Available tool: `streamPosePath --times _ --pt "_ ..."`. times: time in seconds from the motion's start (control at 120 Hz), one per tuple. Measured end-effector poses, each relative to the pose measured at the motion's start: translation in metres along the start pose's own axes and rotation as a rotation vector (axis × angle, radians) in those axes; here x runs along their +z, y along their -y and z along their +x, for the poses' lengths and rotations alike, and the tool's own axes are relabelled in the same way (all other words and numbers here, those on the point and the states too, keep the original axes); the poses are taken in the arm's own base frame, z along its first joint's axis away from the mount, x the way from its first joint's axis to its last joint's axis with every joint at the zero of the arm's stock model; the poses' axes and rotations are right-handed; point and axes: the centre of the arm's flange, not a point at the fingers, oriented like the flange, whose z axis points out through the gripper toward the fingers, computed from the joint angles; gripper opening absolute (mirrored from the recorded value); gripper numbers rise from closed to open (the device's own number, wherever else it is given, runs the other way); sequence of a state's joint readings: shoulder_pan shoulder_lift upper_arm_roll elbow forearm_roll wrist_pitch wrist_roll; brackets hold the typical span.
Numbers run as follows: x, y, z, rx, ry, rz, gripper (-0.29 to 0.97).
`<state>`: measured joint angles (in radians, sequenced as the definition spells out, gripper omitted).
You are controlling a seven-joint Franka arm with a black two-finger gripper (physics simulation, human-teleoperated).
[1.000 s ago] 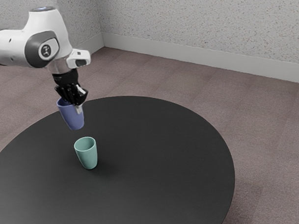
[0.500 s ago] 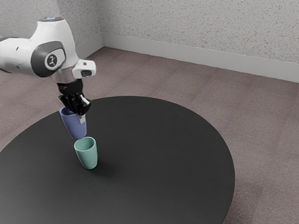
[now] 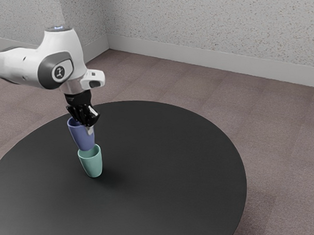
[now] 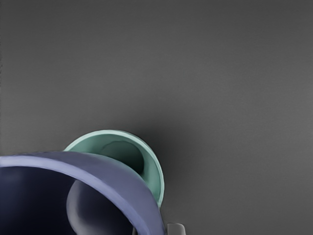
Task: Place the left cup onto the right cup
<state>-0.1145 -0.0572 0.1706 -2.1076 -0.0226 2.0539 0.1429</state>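
One blue cup (image 3: 82,138) in jaws, one green cup (image 3: 91,164)

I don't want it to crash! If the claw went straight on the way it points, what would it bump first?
The green cup, probably. The claw grips the blue cup, tilted, whose bottom sits at the green cup's mouth, so that cup comes before the table.
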Motion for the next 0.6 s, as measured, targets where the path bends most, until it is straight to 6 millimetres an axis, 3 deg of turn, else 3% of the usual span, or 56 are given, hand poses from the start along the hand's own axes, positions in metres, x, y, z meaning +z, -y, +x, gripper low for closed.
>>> streamPosePath --times 0.6 --pt "0.025 0.0 0.01 0.001 0.007 0.011 -0.1"
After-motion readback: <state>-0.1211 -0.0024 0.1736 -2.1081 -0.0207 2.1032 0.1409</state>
